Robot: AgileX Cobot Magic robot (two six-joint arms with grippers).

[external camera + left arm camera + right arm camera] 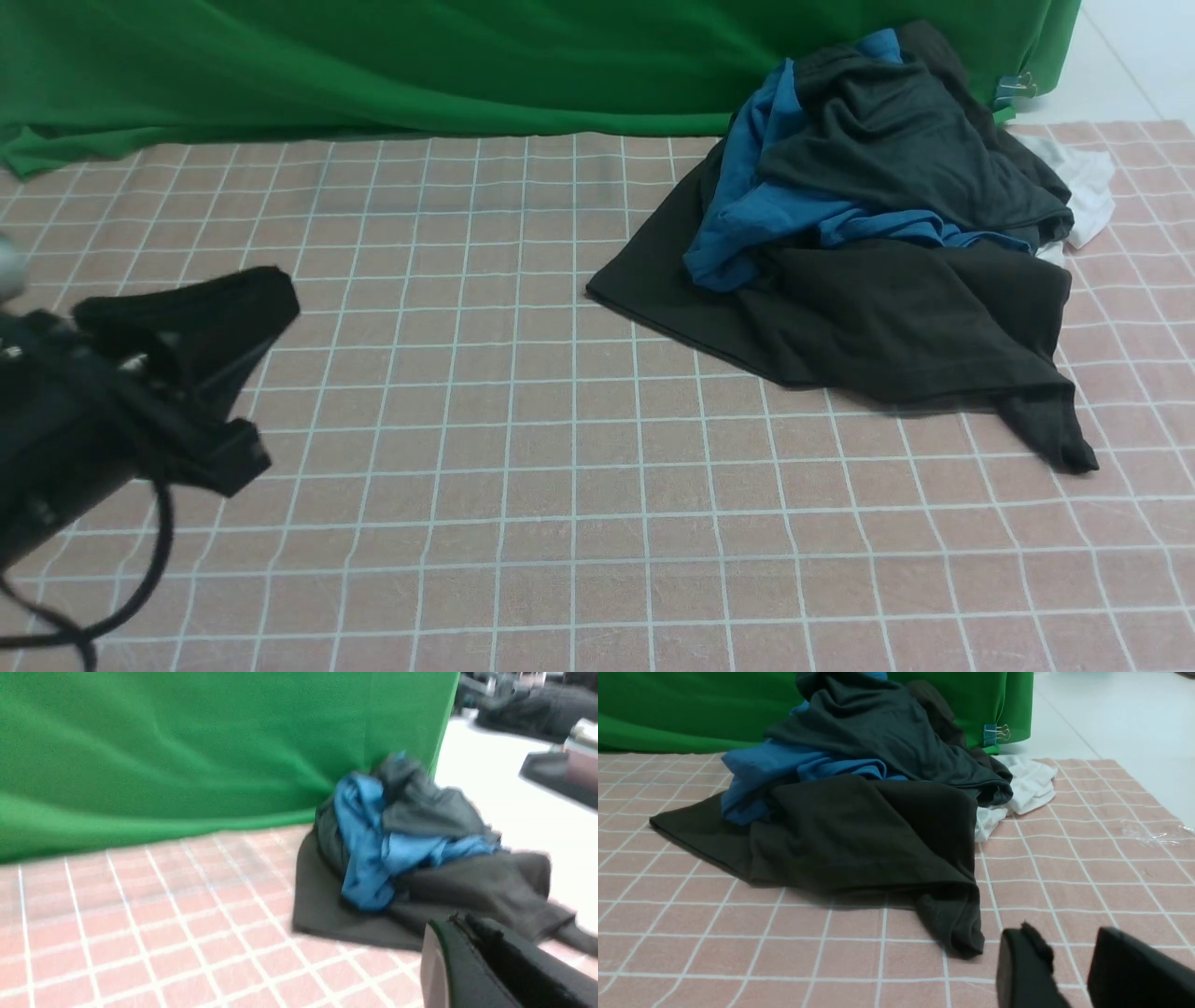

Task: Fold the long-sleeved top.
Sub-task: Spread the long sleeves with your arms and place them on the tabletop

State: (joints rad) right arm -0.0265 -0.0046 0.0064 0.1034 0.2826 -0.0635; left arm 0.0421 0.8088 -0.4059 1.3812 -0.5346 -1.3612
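The long-sleeved top is the large black garment lying crumpled at the bottom of a pile at the right rear of the checked cloth, with one sleeve end trailing toward me. It also shows in the left wrist view and the right wrist view. My left gripper hovers at the far left, well away from the pile, with its fingers pressed together and nothing between them. My right gripper is open and empty, just short of the sleeve end; it is outside the front view.
A charcoal-grey garment and a blue one lie on top of the black top, and a white garment sits behind the pile. A green backdrop, held by a binder clip, borders the pink checked cloth.
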